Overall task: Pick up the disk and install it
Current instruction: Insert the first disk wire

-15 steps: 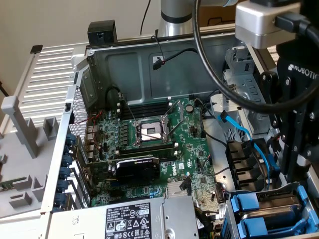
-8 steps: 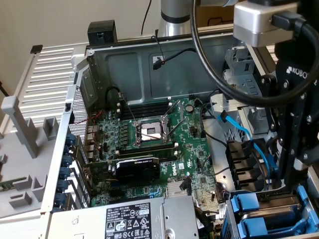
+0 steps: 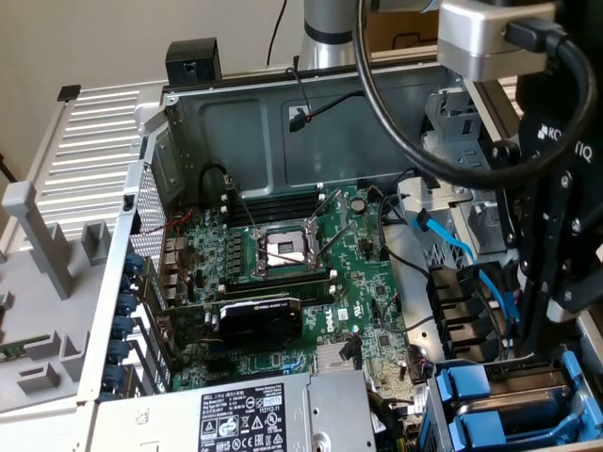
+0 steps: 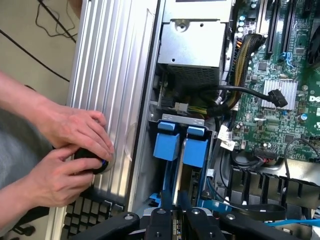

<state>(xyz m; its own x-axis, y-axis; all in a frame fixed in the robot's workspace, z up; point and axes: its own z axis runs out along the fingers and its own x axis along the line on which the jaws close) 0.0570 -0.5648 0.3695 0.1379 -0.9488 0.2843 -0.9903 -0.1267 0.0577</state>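
Observation:
The disk [image 4: 179, 170] shows edge-on as a thin grey metal strip between two bright blue carrier pieces [image 4: 167, 142]. It stands in the drive cage [image 4: 182, 119] beside the motherboard. My gripper [image 4: 176, 214] sits over it, its two black fingers [image 4: 160, 220] close together on either side of the strip, shut on the disk. In the exterior view the gripper's black body [image 3: 556, 273] hangs over the blue carriers [image 3: 471, 391] at the case's near corner, on that view's right.
A silver power-supply box [image 3: 254, 414] lies next to the cage. The motherboard [image 3: 301, 254] with a black card, loose black cables and a blue data cable [image 3: 452, 245] fills the case. Outside the case wall, a person's hands [image 4: 70, 150] hold a black knob near a keyboard [image 4: 85, 215].

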